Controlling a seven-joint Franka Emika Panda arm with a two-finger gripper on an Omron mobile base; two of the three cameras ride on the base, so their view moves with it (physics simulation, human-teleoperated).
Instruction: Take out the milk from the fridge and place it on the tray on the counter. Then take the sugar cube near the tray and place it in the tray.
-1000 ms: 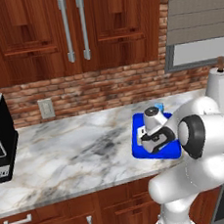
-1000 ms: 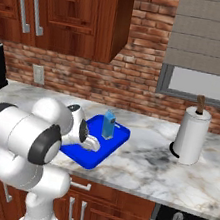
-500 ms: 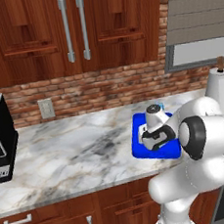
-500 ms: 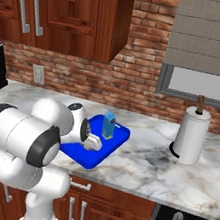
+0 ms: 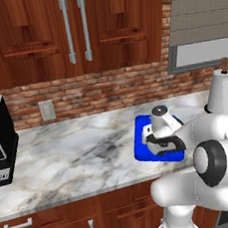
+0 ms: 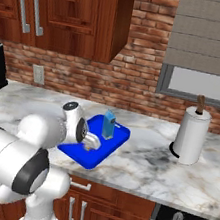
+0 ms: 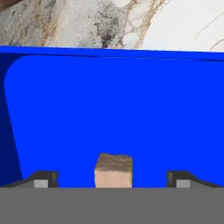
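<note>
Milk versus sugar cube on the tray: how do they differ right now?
The milk is a tall blue carton; the sugar cube is tiny and tan. The milk stands upright toward the tray's far end; the sugar cube lies flat between the open jaws. Both rest inside the tray.

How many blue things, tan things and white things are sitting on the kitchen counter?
Blue: 2, the tray and the milk
Tan: 1, the sugar cube
White: 1, the paper-towel roll
Total: 4

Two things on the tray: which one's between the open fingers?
The sugar cube, tiny and tan, on the tray. The blue milk stands farther back.
</note>
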